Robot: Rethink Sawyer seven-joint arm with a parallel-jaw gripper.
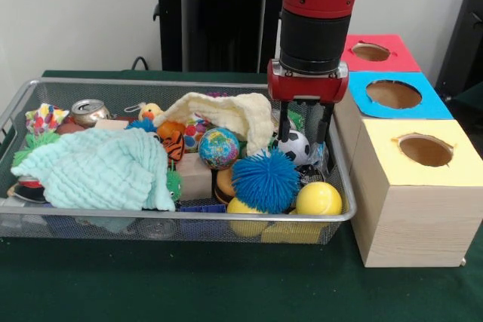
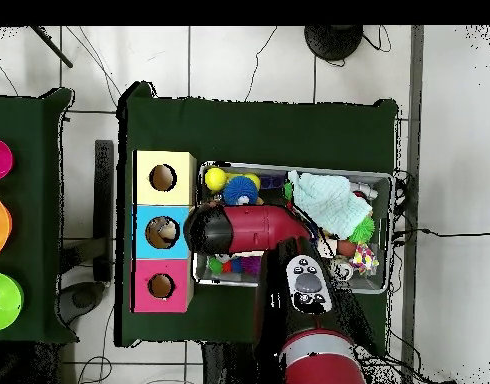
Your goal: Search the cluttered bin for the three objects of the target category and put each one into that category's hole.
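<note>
The wire mesh bin [image 1: 113, 219] is full of toys and cloths. My gripper [image 1: 304, 132] hangs down into its right end, next to the boxes. Its fingers [image 1: 284, 122] stand apart, on either side of a black-and-white ball [image 1: 299, 148]. A pale see-through scrap [image 1: 324, 159] shows by the right finger, too small to tell what it is. No other see-through plastic item shows plainly. The blue-surround hole [image 1: 394, 94] is in the middle box, right of the gripper. In the overhead view my arm [image 2: 239, 228] covers the gripper, beside the blue hole [image 2: 162, 232].
A red-surround hole [image 1: 370, 52] and a yellow-surround hole [image 1: 425, 150] flank the blue one. In the bin lie a mint cloth [image 1: 98, 167], a cream cloth [image 1: 226, 111], a blue spiky ball [image 1: 264, 179], a yellow ball [image 1: 318, 198], a globe ball [image 1: 219, 147] and a metal can [image 1: 89, 111].
</note>
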